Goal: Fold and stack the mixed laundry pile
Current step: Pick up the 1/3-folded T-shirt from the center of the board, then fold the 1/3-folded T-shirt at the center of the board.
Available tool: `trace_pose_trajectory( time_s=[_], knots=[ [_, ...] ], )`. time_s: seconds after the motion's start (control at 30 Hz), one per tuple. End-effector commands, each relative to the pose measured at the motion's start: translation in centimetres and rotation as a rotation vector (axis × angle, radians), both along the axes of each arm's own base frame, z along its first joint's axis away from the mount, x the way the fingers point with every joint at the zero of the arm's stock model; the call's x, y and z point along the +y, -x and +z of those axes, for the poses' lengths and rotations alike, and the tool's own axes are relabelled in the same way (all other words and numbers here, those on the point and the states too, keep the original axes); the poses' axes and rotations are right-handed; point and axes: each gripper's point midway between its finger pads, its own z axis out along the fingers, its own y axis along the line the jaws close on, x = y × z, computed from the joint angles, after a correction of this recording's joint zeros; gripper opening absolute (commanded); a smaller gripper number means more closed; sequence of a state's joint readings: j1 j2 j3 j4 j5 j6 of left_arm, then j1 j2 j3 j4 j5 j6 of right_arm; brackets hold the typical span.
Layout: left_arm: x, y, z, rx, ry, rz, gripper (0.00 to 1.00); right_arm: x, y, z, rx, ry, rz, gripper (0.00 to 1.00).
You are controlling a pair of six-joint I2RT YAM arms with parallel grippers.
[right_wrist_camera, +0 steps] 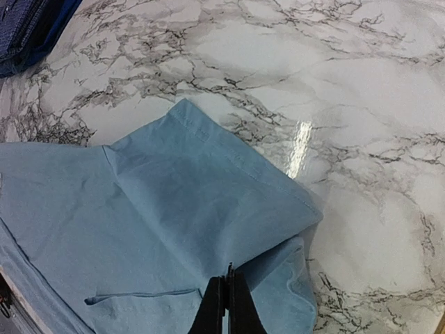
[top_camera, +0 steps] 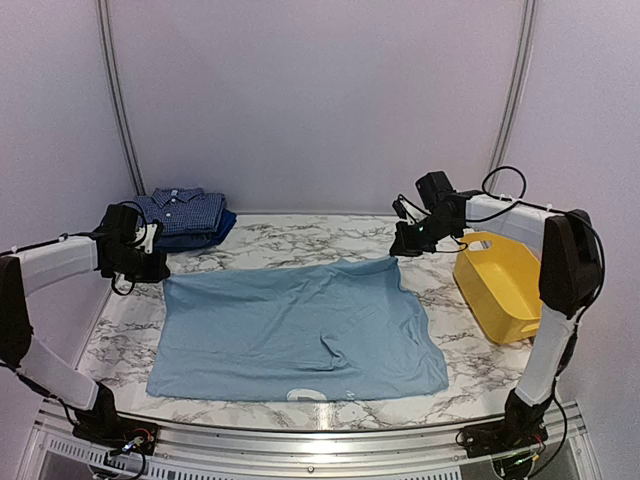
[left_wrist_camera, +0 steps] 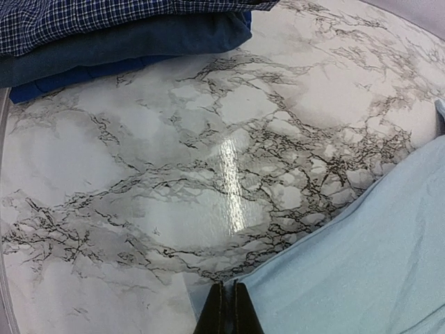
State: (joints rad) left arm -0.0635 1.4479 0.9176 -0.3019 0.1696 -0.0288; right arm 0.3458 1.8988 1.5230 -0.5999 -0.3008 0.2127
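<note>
A plain light-blue T-shirt (top_camera: pixel 300 330) lies spread on the marble table (top_camera: pixel 300 240). My left gripper (top_camera: pixel 152 268) is at its far-left corner. In the left wrist view the left gripper (left_wrist_camera: pixel 228 306) is shut on the edge of the T-shirt (left_wrist_camera: pixel 361 264). My right gripper (top_camera: pixel 402 250) is at the far-right corner. The right wrist view shows the right gripper (right_wrist_camera: pixel 227 299) shut on a fold of the T-shirt (right_wrist_camera: pixel 160 209), with the corner doubled over. At the back left a folded navy checked shirt (top_camera: pixel 185 210) rests on a dark-blue piece (left_wrist_camera: pixel 139 45).
A yellow plastic tub (top_camera: pixel 500 285) stands at the right edge of the table, under my right forearm. The folded stack sits close behind my left gripper. Bare marble (left_wrist_camera: pixel 208 139) lies between the stack and the T-shirt.
</note>
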Motion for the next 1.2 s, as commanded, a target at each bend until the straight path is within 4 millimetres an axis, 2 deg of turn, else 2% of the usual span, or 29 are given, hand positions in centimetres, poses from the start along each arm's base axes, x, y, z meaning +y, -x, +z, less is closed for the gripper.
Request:
trace_pose_trajectory(
  time_s=[0.0, 0.23, 0.27, 0.4, 0.57, 0.63, 0.83, 0.97, 1.07, 1.17],
  knots=[
    [-0.1, 1.7, 1.2, -0.053, -0.007, -0.044, 0.0, 0.4, 1.9, 2.2, -0.051, -0.017, -0.016, 0.0],
    [1.2, 5.9, 0.7, -0.012, -0.097, -0.059, 0.0, -0.1, 6.5, 2.0, -0.028, -0.013, -0.027, 0.0],
    [1.0, 6.2, 1.4, -0.03, -0.092, -0.069, 0.0, -0.2, 7.1, 1.8, -0.019, -0.014, -0.027, 0.0],
    [0.0, 6.9, 2.9, -0.09, -0.066, -0.138, 0.0, -0.2, 9.9, 0.4, 0.03, -0.012, -0.024, 0.0],
    [0.0, 7.4, 2.0, -0.038, -0.163, -0.209, 0.0, -1.4, 12.1, -2.0, 0.095, 0.027, -0.051, 0.0],
    [0.3, 7.8, 0.8, 0.017, -0.264, -0.235, 0.0, -1.6, 12.5, -3.0, 0.12, 0.046, -0.053, 0.0],
    [-2.2, 9.4, -4.2, 0.188, -0.408, -0.405, 0.0, -1.9, 12.3, -6.4, 0.2, 0.107, -0.058, 0.0],
    [-1.9, 9.6, -6.4, 0.271, -0.446, -0.41, 0.0, -2.7, 12.3, -9.7, 0.258, 0.186, -0.055, 0.0],
    [-1.7, 9.3, -7.3, 0.298, -0.461, -0.404, 0.0, -3.2, 11.3, -11.3, 0.273, 0.21, -0.064, 0.0],
    [-1.4, 9.0, -8.6, 0.338, -0.483, -0.398, 0.0, -3.5, 9.4, -11.8, 0.266, 0.208, -0.077, 0.0]
  ],
)
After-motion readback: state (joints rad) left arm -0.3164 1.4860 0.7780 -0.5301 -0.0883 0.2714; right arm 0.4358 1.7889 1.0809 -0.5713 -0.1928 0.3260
